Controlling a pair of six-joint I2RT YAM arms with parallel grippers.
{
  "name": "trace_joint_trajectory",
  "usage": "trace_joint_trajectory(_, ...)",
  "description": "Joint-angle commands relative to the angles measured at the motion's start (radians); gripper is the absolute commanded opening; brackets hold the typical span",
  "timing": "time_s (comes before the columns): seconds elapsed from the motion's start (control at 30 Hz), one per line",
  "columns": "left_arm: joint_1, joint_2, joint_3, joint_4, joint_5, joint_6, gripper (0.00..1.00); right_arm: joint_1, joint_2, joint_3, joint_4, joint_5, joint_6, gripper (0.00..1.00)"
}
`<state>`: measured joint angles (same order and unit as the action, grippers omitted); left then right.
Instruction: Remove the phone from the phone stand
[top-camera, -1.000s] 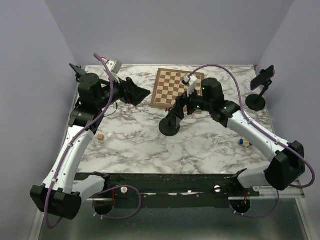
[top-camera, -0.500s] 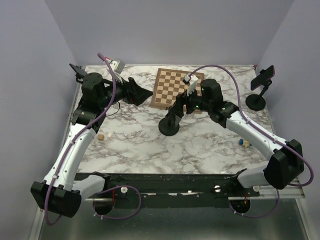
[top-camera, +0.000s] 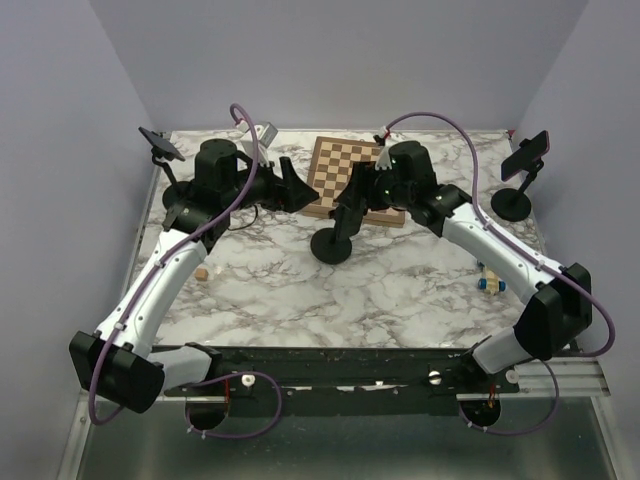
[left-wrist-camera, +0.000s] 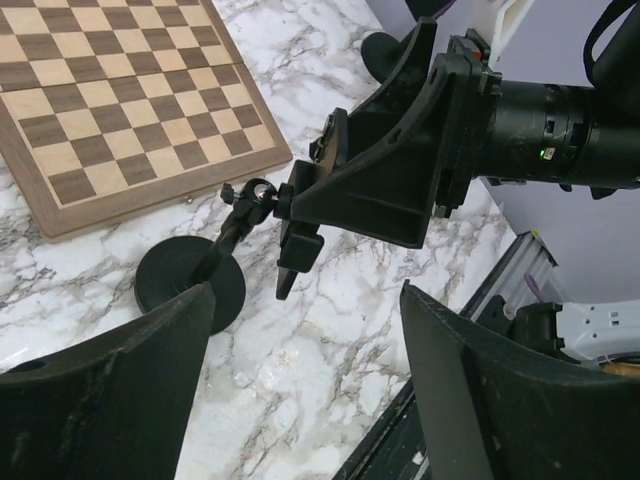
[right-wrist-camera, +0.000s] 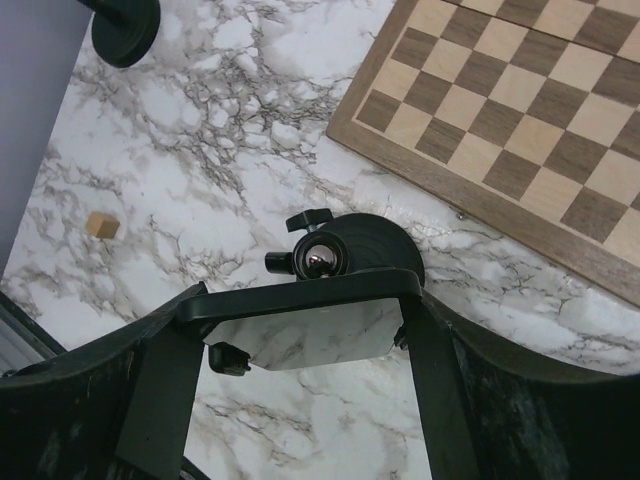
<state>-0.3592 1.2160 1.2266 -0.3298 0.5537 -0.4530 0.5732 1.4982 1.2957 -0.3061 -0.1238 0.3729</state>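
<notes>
The black phone stand has its round base on the marble in front of the chessboard, also seen in the left wrist view and the right wrist view. Its ball joint carries a clamp holding the phone, a flat slab whose face shows a marble pattern. My right gripper is shut across the phone in the clamp, one finger on each side. My left gripper is open and empty just left of the stand, fingers wide apart.
A chessboard lies behind the stand. Two other stands with phones are at the back left and far right. A small wooden cube sits at the left, and a small blue and yellow piece at the right.
My left arm has swung right, bringing its open gripper close to the stand. My right gripper has shifted back, and the stand's base has slid slightly left.
</notes>
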Motion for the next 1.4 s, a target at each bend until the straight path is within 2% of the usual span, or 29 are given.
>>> trace_joint_trajectory(0.0, -0.023, 0.02, 0.041, -0.065, -0.071, 0.017, 0.78, 0.002, 0.057, 0.103, -0.197, 0.12, 0.149, 0.01)
trace_joint_trajectory(0.07, -0.045, 0.03, 0.035, -0.063, -0.098, 0.011, 0.72, 0.004, 0.082, 0.136, -0.233, 0.12, 0.172, 0.01)
trace_joint_trajectory(0.13, -0.08, 0.037, 0.029, -0.076, -0.161, 0.01, 0.62, 0.004, 0.097, 0.145, -0.239, 0.111, 0.183, 0.01)
trace_joint_trajectory(0.23, -0.146, 0.026, 0.001, -0.062, -0.249, 0.021, 0.57, 0.004, 0.124, 0.166, -0.263, 0.107, 0.189, 0.01)
trace_joint_trajectory(0.47, -0.249, -0.036, -0.097, 0.055, -0.332, 0.095, 0.56, 0.005, 0.123, 0.18, -0.278, 0.133, 0.194, 0.01)
trace_joint_trajectory(0.6, -0.259, -0.036, -0.106, 0.07, -0.342, 0.145, 0.56, 0.043, 0.133, 0.234, -0.354, 0.268, 0.21, 0.01)
trace_joint_trajectory(0.77, -0.274, -0.053, -0.147, 0.142, -0.285, 0.159, 0.56, 0.12, 0.112, 0.247, -0.378, 0.424, 0.239, 0.01)
trace_joint_trajectory(0.93, -0.28, -0.124, -0.207, 0.218, -0.315, 0.164, 0.55, 0.174, 0.088, 0.278, -0.423, 0.553, 0.258, 0.01)
trace_joint_trajectory(1.07, -0.283, -0.186, -0.289, 0.307, -0.366, 0.104, 0.55, 0.206, 0.105, 0.289, -0.454, 0.636, 0.276, 0.01)
trace_joint_trajectory(1.2, -0.303, -0.217, -0.353, 0.399, -0.378, 0.087, 0.54, 0.24, 0.112, 0.294, -0.448, 0.677, 0.29, 0.01)
trace_joint_trajectory(1.37, -0.363, -0.167, -0.325, 0.336, -0.455, 0.112, 0.54, 0.241, 0.101, 0.258, -0.399, 0.664, 0.274, 0.01)
